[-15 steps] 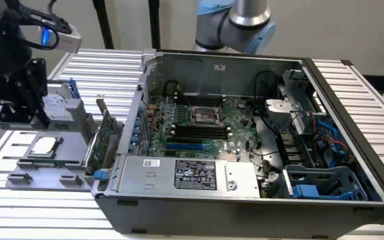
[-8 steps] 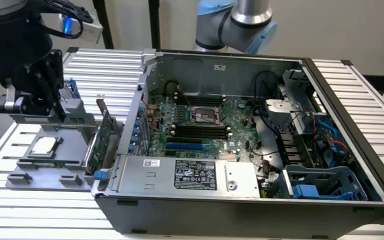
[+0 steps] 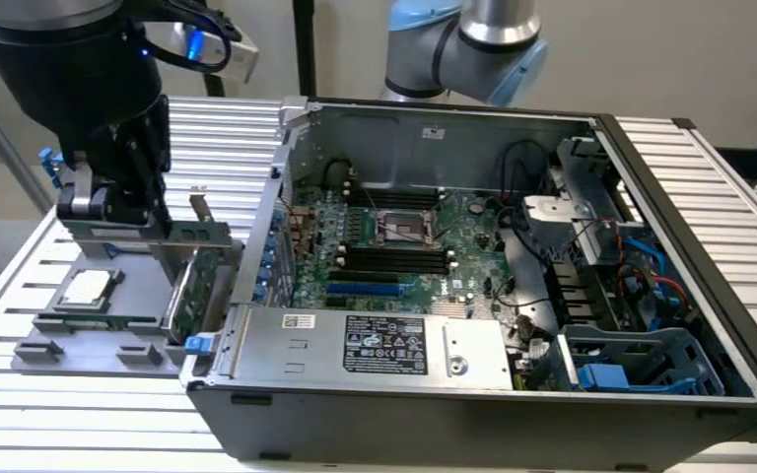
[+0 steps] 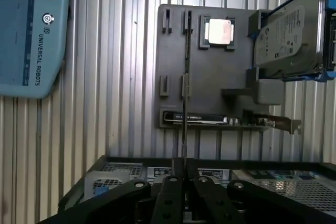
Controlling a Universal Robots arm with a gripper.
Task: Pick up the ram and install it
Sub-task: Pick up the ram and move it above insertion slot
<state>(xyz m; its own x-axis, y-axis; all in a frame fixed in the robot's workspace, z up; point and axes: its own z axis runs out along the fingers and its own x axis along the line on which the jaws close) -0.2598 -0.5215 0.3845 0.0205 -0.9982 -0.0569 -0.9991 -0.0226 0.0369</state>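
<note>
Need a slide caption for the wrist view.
Gripper above the gray tray, holding the ram seen edge-on; processor and hard drive alongside.

The desk [image 3: 36, 394] is ribbed bare metal with a dull satin sheen. The parts holder [image 4: 210, 98] is matt grey plastic, and the processor [image 4: 219, 31] in that holder has a bright, smooth metal lid. The computer case [image 3: 432, 138] is unpainted sheet metal inside, matt black outside. The gripper [image 4: 184, 176] is matt black. The pendant [image 4: 31, 40] near the holder is smooth pale-blue plastic.
</note>
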